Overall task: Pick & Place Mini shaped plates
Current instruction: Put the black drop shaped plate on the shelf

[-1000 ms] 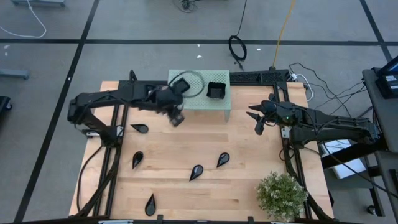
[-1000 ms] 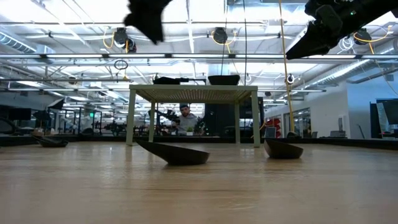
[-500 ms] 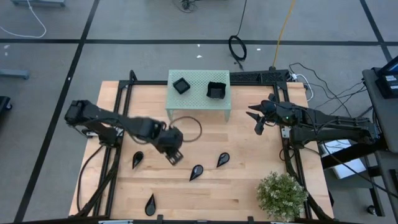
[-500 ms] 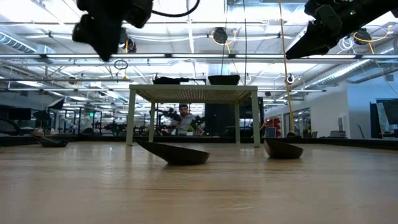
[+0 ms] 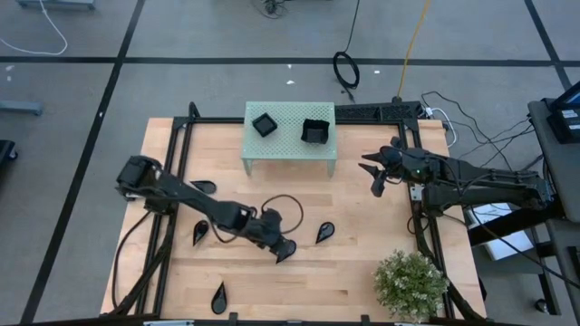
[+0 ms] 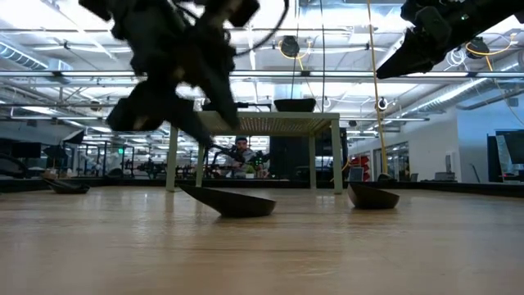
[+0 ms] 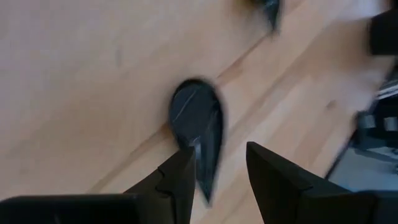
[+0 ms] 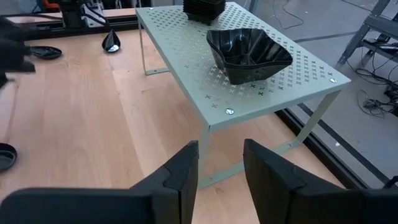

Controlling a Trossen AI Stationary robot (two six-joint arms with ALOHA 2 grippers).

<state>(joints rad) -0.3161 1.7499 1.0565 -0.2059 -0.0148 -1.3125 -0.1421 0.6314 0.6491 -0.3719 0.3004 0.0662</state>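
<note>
Left claw sits low over the teardrop plate just below centre of the high view, fingers apart with nothing gripped yet; in the left wrist view the plate lies right ahead of the spread fingertips. Main risk: the plate is shallow and glossy with a sloped rim, so if the claw closes off-centre or too high, it likely squirts out sideways or flips rather than seating. Second risk: one finger already overlaps the narrow tip, so coming down could pin the tip, tilt the dish and skid it along the table. Orientation: in the high view the long axis runs diagonally, point toward lower left, round end toward upper right; a grip across the short axis at the wide end looks safer. Right claw waits at right of centre, above the table, fingers apart, empty. Two dishes already sit on the green stand; other teardrops remain on the table.
</note>
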